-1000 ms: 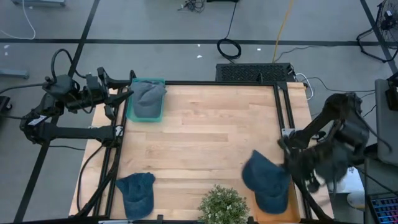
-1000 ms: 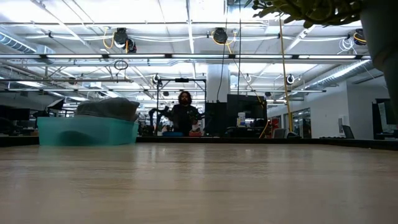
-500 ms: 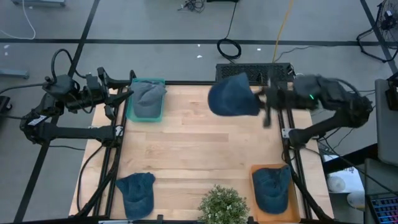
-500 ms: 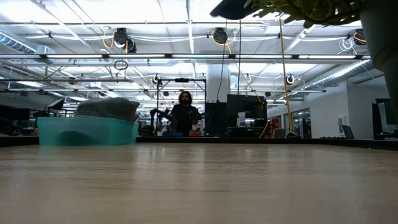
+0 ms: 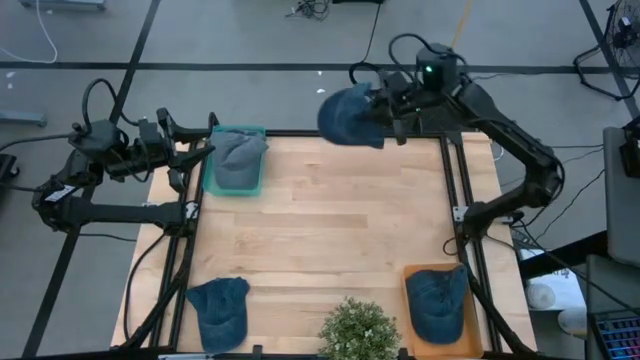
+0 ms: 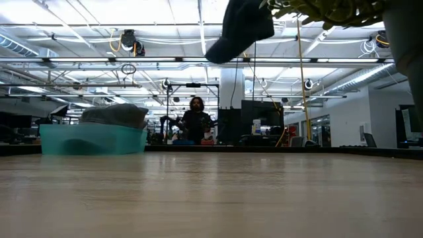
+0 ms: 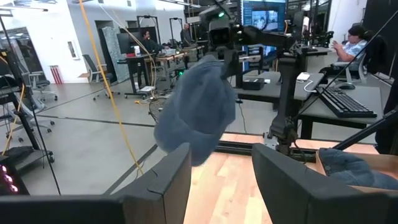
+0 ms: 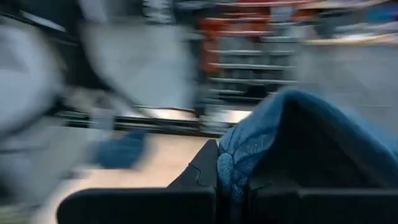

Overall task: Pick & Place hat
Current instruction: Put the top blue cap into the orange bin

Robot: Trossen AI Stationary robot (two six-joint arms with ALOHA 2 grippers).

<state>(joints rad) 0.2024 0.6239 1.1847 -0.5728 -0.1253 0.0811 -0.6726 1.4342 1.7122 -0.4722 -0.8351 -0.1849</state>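
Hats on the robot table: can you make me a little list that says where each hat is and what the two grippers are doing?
carried hat: blue, in the air over the table's far edge
right gripper: shut on the carried hat
left gripper: open, empty, waiting beside the teal bin
teal bin: holds a grey hat
orange tray: holds a blue hat
loose hat: blue, on the table's near left corner
plant: near edge, middle

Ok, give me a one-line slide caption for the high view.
Right gripper carries a blue hat above the table's far edge; left arm waits beside the teal bin.
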